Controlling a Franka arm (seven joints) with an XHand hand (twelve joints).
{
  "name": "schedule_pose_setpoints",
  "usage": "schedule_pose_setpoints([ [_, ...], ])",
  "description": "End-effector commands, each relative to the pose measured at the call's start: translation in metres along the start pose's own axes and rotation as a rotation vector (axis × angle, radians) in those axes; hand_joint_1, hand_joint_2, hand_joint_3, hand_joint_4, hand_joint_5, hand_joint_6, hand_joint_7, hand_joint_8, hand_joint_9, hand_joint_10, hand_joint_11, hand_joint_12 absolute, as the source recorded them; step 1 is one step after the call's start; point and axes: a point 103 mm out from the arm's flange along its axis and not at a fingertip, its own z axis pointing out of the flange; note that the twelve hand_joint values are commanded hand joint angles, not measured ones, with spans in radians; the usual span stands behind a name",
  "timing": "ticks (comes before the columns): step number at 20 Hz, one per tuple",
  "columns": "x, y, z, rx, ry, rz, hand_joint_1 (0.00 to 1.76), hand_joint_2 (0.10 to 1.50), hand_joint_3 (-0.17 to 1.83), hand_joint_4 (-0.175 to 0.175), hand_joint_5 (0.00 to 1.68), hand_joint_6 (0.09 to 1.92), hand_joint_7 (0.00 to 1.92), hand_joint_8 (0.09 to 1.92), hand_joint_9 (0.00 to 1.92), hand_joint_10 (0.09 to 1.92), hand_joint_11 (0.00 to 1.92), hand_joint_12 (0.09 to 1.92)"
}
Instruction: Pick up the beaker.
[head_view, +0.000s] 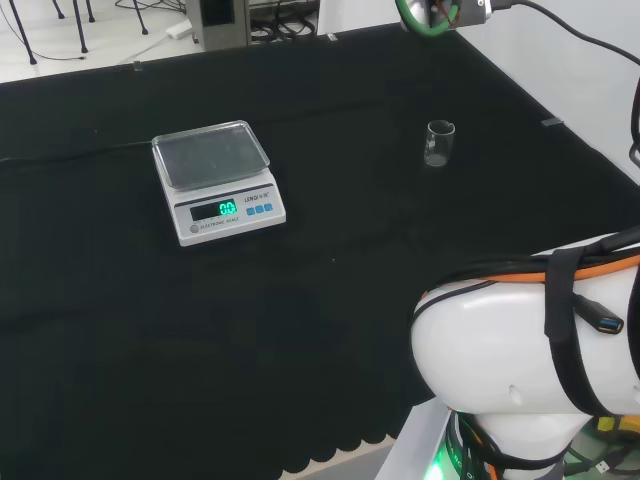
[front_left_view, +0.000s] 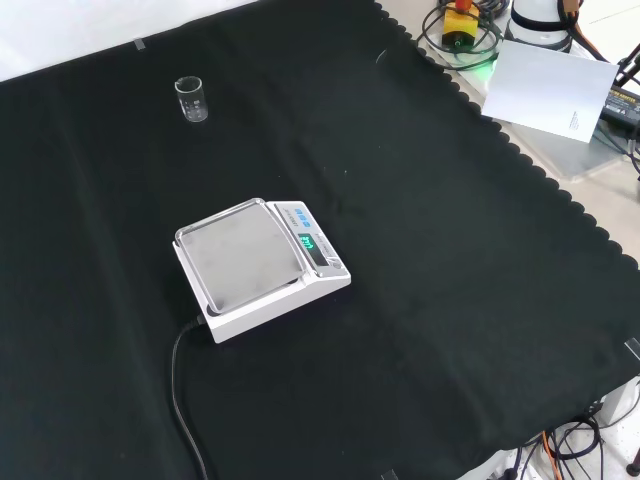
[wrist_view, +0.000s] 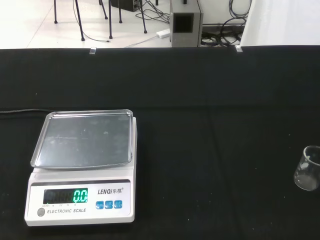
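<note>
Fingers' state: cannot tell.

Near to far, head view: arm (head_view: 520, 360), glossy white shell with black and orange cables strapped over, nearest. Then table (head_view: 300, 330), matte black cloth, scalloped hem at near edge, slight wrinkles. Mid-table, left: scale (head_view: 215, 180), white plastic body, brushed steel pan, square with rounded corners, green lit display, blue buttons, black cord (front_left_view: 185, 400) trailing off in front view. Farther and to right: beaker (head_view: 438, 143), small, clear glass, cylindrical, pour lip at rim, upright, looks empty, standing alone on cloth, well apart from scale. In front view, beaker (front_left_view: 191, 98) near top left, beyond scale (front_left_view: 262, 265). In wrist view, beaker (wrist_view: 309, 168) at frame edge, partly cut off, scale (wrist_view: 82, 167) closer to centre.

Step in hand, as judged: reach not begun, approach to beaker needed.

To do well:
- Swing toward beaker first, get it centred in wrist view before descent.
- Come in from side, low, fingers spread wider than glass, then wrap round wall at mid-height.
- Smooth light glass on cloth: likely to tip or skid if nudged by one finger early; close both sides together.
- Stay off rim and lip.
- Lift straight up, keep upright.
</note>
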Motion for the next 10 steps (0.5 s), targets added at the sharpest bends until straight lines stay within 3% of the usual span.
schedule_pose_setpoints([
  [1, -0.001, -0.048, -0.03, -0.053, 0.021, 0.092, 0.82, 1.19, -0.17, -0.057, 0.6, 0.84, 0.74, 0.64, 0.89, 0.7, 0.53, 1.29],
  [4, -0.011, -0.028, -0.009, -0.007, 0.043, 0.113, 0.77, 1.19, -0.17, -0.07, 0.53, 0.81, 0.57, 0.7, 0.76, 0.73, 0.39, 1.36],
  [10, -0.03, 0.006, 0.028, 0.04, 0.117, 0.122, 0.77, 1.19, -0.17, -0.074, 0.52, 0.81, 0.54, 0.73, 0.74, 0.75, 0.37, 1.37],
])
